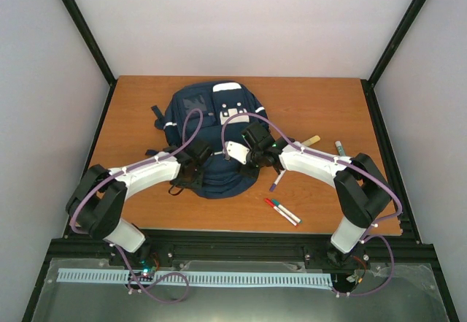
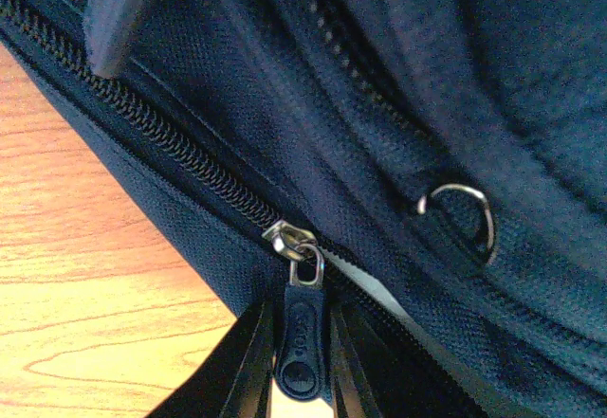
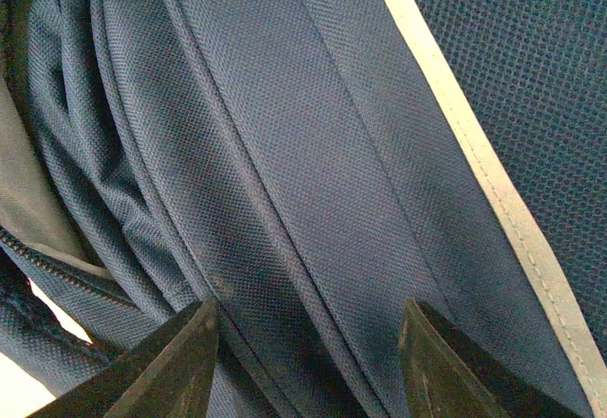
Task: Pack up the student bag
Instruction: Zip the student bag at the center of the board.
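You are working at opening the bag, I judge, because nothing is going inside while the zipper is closed. The bag is lying flat in the middle of the surface, with its white patch facing up.

Your left tool is sitting at the bag's near left edge, narrowed down around the zipper pull. The pull is pointing straight in between the two fingers. So I am judging that the tool is pinching it, in order to drag the slider along the teeth.

Your right tool is resting on the bag's near right part with its fingers standing apart, grasping nothing. The blue cloth is only passing under them. It is probably bearing on the bag so that the bag is not sliding after the pull.

The things for packing are all waiting on the right of the bag, on the right arm's side. Counting, you are having:
- one bag and two tools
- one zipper pull and one metal ring, showing in the left wrist view
- five markers

The purple marker is lying just beside the bag's right edge. A pair of markers is lying side by side, nearer to you than the bag. A tan-capped marker and a green-capped marker are lying further right of the bag.
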